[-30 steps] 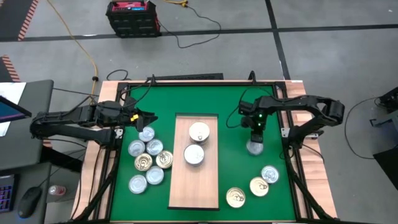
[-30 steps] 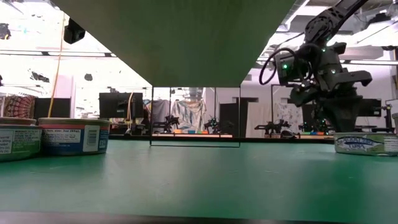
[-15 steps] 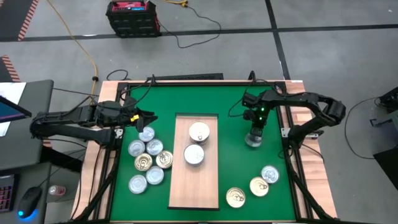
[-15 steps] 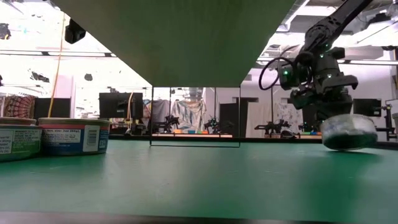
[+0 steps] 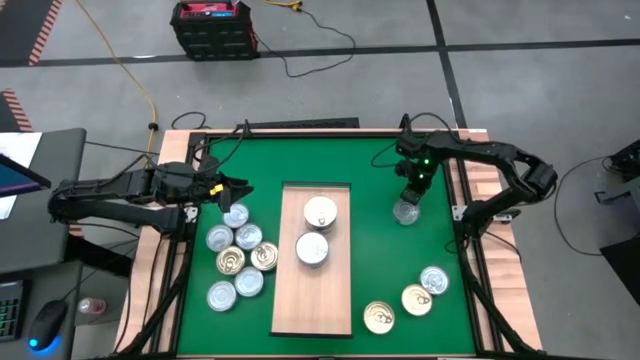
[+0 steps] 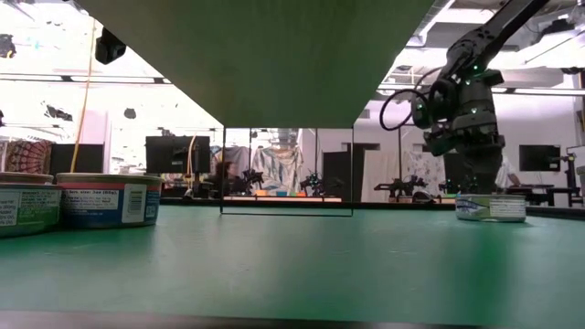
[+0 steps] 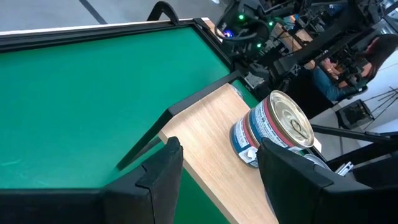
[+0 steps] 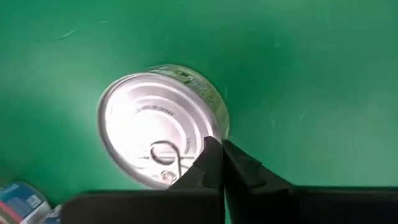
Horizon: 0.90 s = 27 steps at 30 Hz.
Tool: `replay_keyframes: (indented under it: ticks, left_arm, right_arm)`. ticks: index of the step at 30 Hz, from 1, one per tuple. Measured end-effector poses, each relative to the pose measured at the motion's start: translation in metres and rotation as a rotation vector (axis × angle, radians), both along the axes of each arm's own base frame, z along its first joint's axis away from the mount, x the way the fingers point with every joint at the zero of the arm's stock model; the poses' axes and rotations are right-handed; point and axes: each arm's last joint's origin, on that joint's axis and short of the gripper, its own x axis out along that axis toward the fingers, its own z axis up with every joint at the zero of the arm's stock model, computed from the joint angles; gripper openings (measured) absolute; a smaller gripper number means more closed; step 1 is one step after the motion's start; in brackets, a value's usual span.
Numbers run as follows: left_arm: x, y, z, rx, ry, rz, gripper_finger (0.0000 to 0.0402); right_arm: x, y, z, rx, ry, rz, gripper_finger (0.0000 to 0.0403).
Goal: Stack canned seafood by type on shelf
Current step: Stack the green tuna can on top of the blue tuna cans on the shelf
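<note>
Now the silver tin (image 5: 405, 212) lay flat on the green mat (image 5: 380, 270), right of the shelf (image 5: 312, 300) and in the upper right part of the high view. A second before, it sat lower in that picture, under the right gripper (image 5: 410, 196); half a second before, the low view showed it tilted and off the mat. So the tin had been shifted toward the far edge and put down again, not onto the shelf. The right gripper stood just above it with its fingers (image 8: 214, 168) pressed together and holding nothing; in the right wrist view their tips were over the lid's rim near the pull tab. I judge this was a push or a failed pick, so this tin was yet to be stacked.

On the shelf, two stacks of tins (image 5: 317, 230) stood in the upper half. Seven tins (image 5: 238, 260) were grouped on the mat at the left, and three tins (image 5: 408, 300) at the lower right.

The left gripper (image 5: 240, 190) hovered at the upper left of the mat, above the group of seven, with fingers spread and empty.

Labels: the low view showed printed text on the tins at the left edge, too small to read. No brand could be read.
</note>
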Motion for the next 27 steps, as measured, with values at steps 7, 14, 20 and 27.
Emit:
replay_keyframes:
  ticks: [7, 14, 20, 27]
  left_arm:
    - [0.0, 0.0, 0.0, -0.008, -0.004, 0.002, 0.0199]
    - [0.0, 0.0, 0.0, -0.023, -0.008, -0.003, 0.0199]
    - [0.0, 0.0, 0.0, -0.025, -0.009, -0.004, 0.0199]
    - [0.0, 0.0, 0.0, -0.019, -0.007, -0.005, 0.0199]
  right_arm:
    - [0.003, 0.001, 0.006, -0.009, 0.007, 0.031, 0.0077]
    - [0.01, 0.005, 0.005, -0.111, 0.057, 0.105, 0.0138]
    - [0.018, 0.007, 0.004, -0.153, 0.023, 0.137, 0.0171]
    - [0.015, 0.02, -0.012, -0.148, 0.051, 0.206, 0.0113]
